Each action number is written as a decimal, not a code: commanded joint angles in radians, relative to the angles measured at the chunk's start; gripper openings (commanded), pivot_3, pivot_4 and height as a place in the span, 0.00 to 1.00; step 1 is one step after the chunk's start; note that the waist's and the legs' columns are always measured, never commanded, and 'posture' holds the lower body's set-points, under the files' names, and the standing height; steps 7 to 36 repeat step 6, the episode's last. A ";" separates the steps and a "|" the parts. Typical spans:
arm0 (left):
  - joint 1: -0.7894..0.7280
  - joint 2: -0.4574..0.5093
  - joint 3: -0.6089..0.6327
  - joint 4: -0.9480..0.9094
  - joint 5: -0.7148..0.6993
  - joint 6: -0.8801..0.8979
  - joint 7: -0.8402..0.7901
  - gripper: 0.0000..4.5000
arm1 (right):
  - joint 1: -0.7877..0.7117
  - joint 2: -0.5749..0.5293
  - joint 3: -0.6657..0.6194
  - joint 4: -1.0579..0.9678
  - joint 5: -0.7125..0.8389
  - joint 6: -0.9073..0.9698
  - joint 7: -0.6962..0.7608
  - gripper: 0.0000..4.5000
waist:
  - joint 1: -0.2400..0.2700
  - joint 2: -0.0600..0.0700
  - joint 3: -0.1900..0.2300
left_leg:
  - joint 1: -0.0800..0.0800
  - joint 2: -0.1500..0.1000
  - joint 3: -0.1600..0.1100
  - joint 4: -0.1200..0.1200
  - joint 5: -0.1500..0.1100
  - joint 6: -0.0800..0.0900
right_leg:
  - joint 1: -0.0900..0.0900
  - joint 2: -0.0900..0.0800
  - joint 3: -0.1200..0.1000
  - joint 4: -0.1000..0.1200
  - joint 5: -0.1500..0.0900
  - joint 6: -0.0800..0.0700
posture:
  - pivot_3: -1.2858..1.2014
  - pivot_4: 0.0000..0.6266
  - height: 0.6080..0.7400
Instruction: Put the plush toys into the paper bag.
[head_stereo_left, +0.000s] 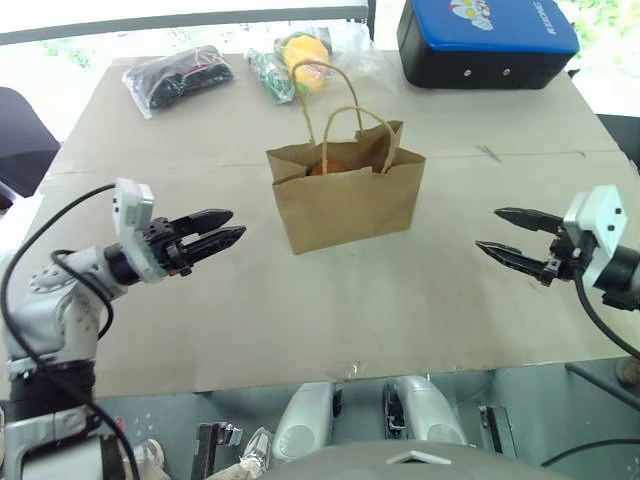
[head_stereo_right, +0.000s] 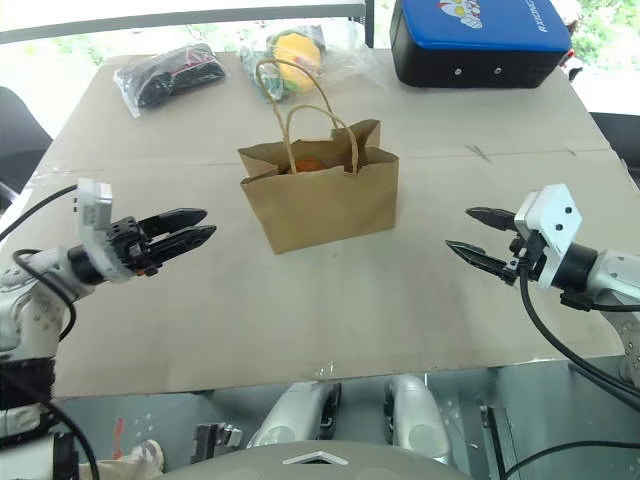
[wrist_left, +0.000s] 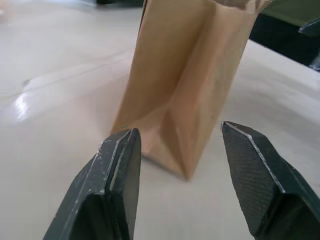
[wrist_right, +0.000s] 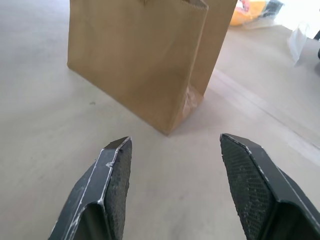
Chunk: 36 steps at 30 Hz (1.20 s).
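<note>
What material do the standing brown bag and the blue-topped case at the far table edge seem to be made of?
Paper bag: matte brown kraft paper, judging by the sharp creases and twisted loop handles. Blue-topped case: probably hard plastic, with a smooth blue lid and black sides; fabric covering cannot be excluded.

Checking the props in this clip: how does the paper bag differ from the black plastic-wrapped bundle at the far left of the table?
The paper bag stands upright mid-table between the two grippers; the black bundle lies flat near the far edge. The paper bag is plain brown with two loop handles and an open top showing something orange inside; the bundle is dark, sealed in clear wrap, without handles. The bag is clearly the larger. Both rest on the same table.
</note>
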 joint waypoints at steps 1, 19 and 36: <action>0.276 -0.029 0.153 -0.257 -0.017 0.017 0.096 0.63 | 0.129 -0.040 -0.180 0.040 0.015 -0.046 0.124 0.58 | 0.017 0.003 -0.001 | 0.002 0.000 0.001 0.000 0.000 0.001 | 0.002 -0.001 0.001 -0.001 0.000 0.000 | 0.52 0.24 1.00; 0.414 -0.024 0.240 -0.315 -0.046 0.022 0.135 0.63 | 0.227 -0.036 -0.292 0.121 -0.010 -0.131 0.210 0.58 | 0.024 0.003 0.000 | 0.008 0.000 0.002 -0.001 -0.004 0.006 | 0.008 -0.001 0.001 -0.003 0.000 0.000 | 0.52 0.24 1.00; 0.414 -0.024 0.240 -0.315 -0.046 0.022 0.135 0.63 | 0.227 -0.036 -0.292 0.121 -0.010 -0.131 0.210 0.58 | 0.024 0.003 0.000 | 0.008 0.000 0.002 -0.001 -0.004 0.006 | 0.008 -0.001 0.001 -0.003 0.000 0.000 | 0.52 0.24 1.00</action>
